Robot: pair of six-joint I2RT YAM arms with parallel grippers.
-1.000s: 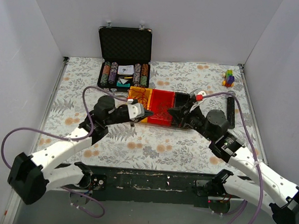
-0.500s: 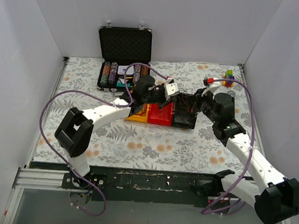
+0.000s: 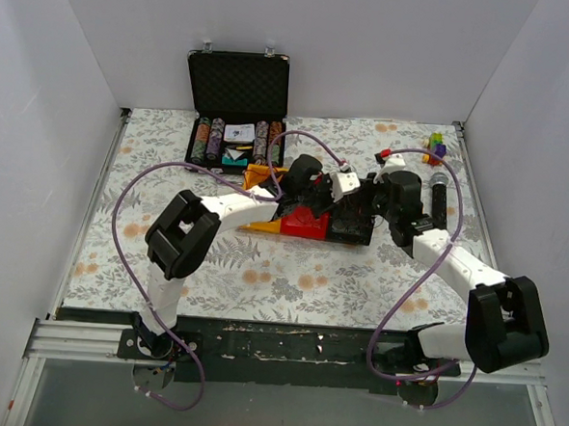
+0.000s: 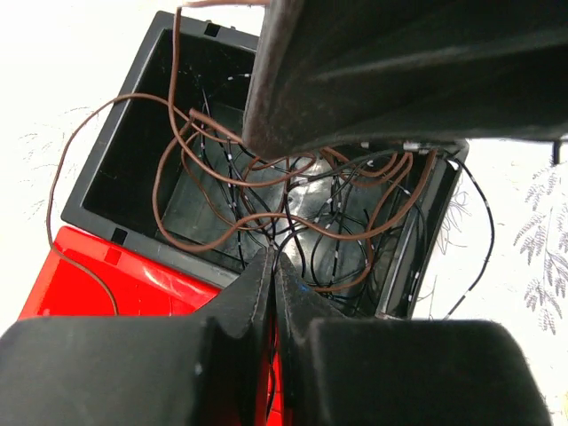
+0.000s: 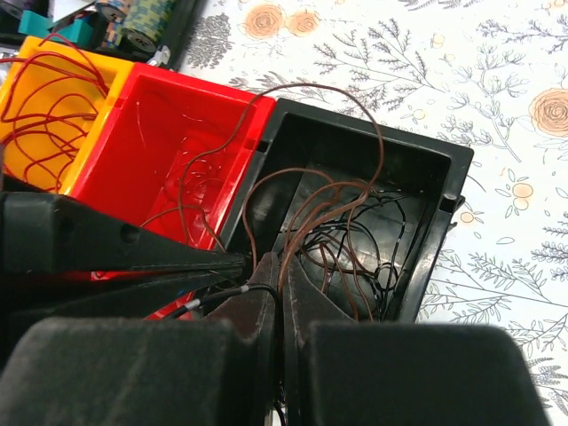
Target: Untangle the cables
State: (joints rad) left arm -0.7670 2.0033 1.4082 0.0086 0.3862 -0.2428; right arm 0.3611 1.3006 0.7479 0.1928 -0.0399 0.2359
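The cables are thin brown and black wires tangled in a black bin. Some loops spill over its rim onto the red bin. My left gripper is shut at the bin's near rim, with a thin dark wire pinched between its tips. My right gripper is shut on a bundle of brown cables, and a black wire with white bands also runs into its jaws. In the top view, the left gripper and right gripper meet tip to tip over the black bin.
An orange bin holding reddish wires adjoins the red bin. An open poker chip case stands at the back. Toy blocks and a black stick lie at the right. Lilac hoses arc over both arms.
Both arms have come down and to the right from above the bins. The shut grippers have come together over the black bin. The row of bins has stayed in place.
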